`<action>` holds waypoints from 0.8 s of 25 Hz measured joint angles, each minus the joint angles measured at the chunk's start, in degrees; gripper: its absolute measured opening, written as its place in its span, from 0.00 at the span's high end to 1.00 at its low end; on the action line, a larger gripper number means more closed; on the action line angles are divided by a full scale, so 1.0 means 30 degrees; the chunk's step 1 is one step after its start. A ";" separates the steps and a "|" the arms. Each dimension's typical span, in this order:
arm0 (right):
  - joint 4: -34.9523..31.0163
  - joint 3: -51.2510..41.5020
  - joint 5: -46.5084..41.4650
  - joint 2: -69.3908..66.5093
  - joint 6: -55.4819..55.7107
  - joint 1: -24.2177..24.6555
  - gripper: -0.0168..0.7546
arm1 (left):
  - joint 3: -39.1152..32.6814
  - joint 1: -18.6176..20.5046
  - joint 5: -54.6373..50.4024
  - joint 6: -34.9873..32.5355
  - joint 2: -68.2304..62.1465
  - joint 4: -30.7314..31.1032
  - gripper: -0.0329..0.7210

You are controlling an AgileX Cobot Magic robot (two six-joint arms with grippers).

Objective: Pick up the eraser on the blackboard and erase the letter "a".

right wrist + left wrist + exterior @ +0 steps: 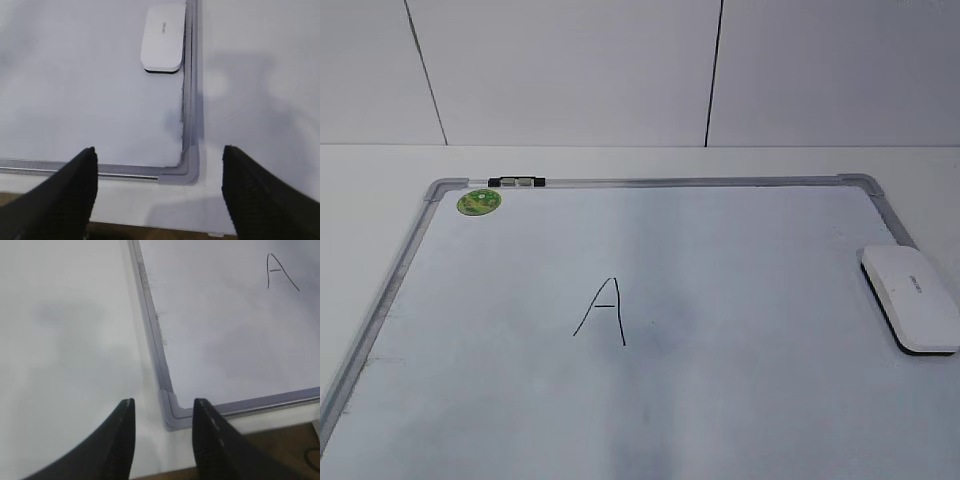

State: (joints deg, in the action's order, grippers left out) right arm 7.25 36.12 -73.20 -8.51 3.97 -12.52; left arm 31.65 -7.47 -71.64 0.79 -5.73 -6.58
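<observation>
step: pre-grasp | eraser (910,297) right edge of board (740,400) | only "A" (601,312) visible | right claw (159,192) wide open, empty; left claw (162,432) part-open, empty | next: right claw reaches eraser

White eraser (912,297) flat on blackboard (740,400)

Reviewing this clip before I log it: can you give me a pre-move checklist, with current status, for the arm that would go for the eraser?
1. Eraser lies flat on the blackboard, against its right frame edge: ok.
2. Nothing on top of or around the eraser blocking a grasp: ok.
3. Right gripper open wide and empty, hanging over the board's near right corner: ok.
4. Left gripper open, holding nothing, over the near left corner, away from the eraser: ok.
5. Lowercase "a" to erase visible on the board: not ok; only a capital A shows.
6. Eraser's felt side facing down: ok, a dark layer shows under the white body.
</observation>
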 joint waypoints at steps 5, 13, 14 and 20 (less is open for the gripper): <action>0.0018 -0.1165 0.0000 0.0008 -0.0031 0.0000 0.21 | -0.0054 0.0000 0.1101 0.0000 0.0078 0.0505 0.57; 0.0045 -0.1638 0.0162 0.0448 -0.0031 0.0000 0.21 | -0.0335 0.0000 0.2399 0.0000 0.0078 0.0598 0.58; 0.0045 -0.1674 0.0338 0.0448 -0.0031 0.0000 0.21 | -0.0546 0.0000 0.2569 0.0000 0.0078 0.0598 0.58; 0.0091 -0.1924 0.1420 0.0448 -0.0031 0.0000 0.21 | -0.0828 0.0000 0.2737 0.0000 0.0078 0.0643 0.58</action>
State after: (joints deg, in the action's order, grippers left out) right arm 7.52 30.35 -68.94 -7.17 3.88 -12.52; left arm 29.16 -7.47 -63.43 0.79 -5.49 -4.65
